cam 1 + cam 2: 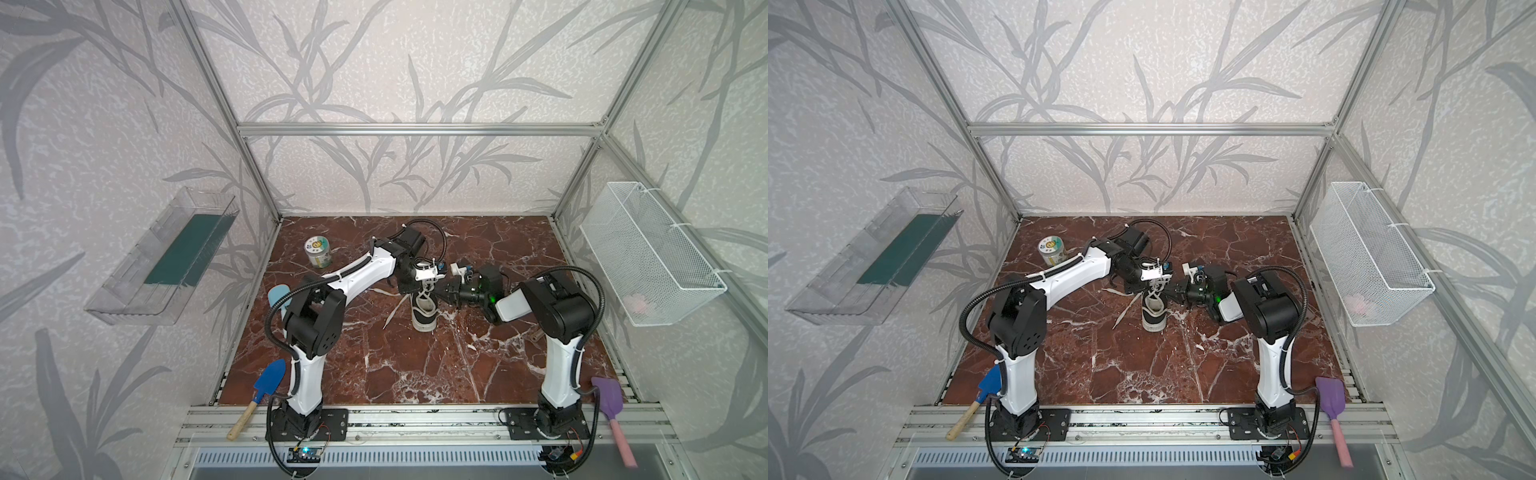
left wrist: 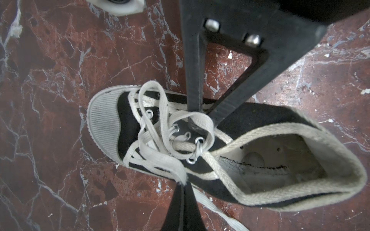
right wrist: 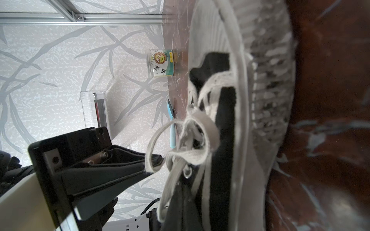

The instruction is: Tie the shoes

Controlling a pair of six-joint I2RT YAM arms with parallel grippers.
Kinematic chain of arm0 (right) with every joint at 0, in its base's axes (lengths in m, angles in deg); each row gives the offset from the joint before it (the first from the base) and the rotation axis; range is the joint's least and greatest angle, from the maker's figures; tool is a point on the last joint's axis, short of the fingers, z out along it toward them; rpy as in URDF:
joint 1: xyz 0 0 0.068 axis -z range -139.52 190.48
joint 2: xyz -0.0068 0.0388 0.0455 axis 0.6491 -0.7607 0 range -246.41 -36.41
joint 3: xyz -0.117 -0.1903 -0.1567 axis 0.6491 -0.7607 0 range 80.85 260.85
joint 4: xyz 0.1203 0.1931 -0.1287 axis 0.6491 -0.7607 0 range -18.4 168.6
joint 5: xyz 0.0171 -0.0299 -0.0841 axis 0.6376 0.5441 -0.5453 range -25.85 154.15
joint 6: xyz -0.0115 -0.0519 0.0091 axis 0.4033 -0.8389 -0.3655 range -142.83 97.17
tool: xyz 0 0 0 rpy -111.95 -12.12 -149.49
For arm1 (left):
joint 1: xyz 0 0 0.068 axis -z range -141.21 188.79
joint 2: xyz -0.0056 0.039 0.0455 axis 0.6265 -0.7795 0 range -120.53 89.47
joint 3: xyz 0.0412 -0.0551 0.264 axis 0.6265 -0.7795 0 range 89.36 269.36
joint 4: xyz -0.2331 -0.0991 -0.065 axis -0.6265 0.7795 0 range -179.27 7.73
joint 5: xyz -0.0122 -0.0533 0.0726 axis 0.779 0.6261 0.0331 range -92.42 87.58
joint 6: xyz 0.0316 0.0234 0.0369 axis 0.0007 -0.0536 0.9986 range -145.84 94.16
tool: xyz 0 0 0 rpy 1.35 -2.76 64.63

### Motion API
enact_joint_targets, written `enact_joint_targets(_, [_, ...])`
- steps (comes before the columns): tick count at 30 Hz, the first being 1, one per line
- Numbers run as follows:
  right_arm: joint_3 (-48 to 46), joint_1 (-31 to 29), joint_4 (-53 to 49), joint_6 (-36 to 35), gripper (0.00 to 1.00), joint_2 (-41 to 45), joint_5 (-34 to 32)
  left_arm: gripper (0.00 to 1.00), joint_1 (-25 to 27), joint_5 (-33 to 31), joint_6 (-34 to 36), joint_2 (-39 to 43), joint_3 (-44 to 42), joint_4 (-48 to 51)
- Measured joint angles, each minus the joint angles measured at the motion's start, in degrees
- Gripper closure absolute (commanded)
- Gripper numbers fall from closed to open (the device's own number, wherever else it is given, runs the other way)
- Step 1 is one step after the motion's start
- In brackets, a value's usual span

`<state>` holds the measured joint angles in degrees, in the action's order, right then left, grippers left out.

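Red marble tabletop (image 1: 415,374), wallpapered walls (image 1: 415,62); front half open. Left end effector (image 2: 183,188), right end effector (image 2: 197,113) pinch laces (image 2: 160,160) on shoe (image 2: 104,120).

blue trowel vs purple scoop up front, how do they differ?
Blade: the trowel has a blue blade that narrows to a rounded point, while the scoop has a purple, squared-off one.
Handle: the trowel's is bare wood and the scoop's is pink.
Place: the trowel lies front left and the scoop front right.
Both lie flat with blades pointing back and handles toward the front, and neither is held.
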<state>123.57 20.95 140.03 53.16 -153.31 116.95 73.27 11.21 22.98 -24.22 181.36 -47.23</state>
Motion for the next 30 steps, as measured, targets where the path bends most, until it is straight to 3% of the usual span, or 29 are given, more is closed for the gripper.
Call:
enact_joint_targets(15, [1.0, -0.1, 5.2, 2.3, 1.0, -3.3, 0.0, 1.0, 0.4, 0.9, -0.9, -1.3, 0.0, 0.5])
enact_joint_targets(21, [1.5, -0.3, 6.3, 3.0, 0.92, -3.4, 0.2, 1.0, 0.4, 1.2, -1.0, -1.8, 1.2, 1.2])
enact_joint_targets(30, [1.7, -0.4, 7.1, 3.5, 0.88, -3.5, 0.2, 1.0, 0.7, 1.6, -1.0, -2.1, 1.7, 1.3])
